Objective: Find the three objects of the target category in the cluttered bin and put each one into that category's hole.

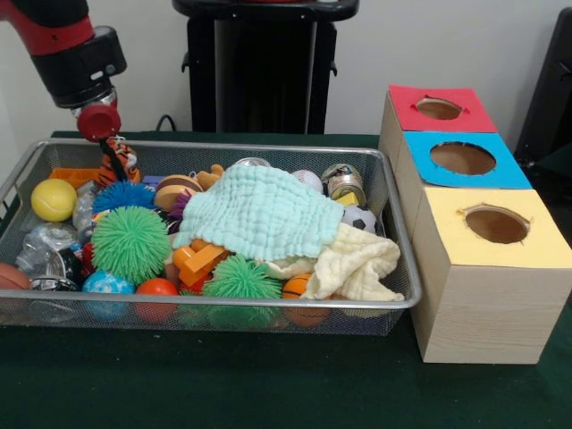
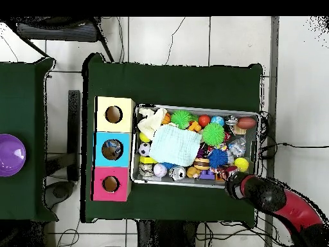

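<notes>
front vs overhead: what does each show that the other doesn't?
Front only: the tiger toy under the arm's red tip, and the wooden side walls of the boxes. The gripper's opening cannot be judged.

Overhead only: a purple bowl on a second table at the left, something lying inside the blue box, and the floor with cables.

Both: the bin, the mint cloth, the large green spiky ball, the yellow ball, and the yellow box, blue box and red box in a row.
</notes>
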You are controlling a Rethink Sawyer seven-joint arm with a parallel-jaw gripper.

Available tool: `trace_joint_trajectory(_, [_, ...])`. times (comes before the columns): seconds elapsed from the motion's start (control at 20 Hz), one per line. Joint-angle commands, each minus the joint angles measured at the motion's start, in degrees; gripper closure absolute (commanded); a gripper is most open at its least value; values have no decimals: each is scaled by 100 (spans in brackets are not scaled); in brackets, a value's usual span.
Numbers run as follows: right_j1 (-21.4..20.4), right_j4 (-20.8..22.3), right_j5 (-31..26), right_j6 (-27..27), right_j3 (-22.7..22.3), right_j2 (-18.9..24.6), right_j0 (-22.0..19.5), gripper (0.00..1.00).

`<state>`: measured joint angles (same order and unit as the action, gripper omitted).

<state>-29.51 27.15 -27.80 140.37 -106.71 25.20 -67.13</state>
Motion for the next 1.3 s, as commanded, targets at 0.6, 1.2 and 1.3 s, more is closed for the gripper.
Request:
trace_joint_trajectory(0.6, [-5, -739, -1014, -789, 1574, 510, 181, 0])
trace_joint_trajectory(1.2, [-574, -1062, -2212, -683, 1229, 274, 297, 0])
trace_joint_trajectory(1.3, [-788, -1163, -2433, -593, 950, 227, 305, 0])
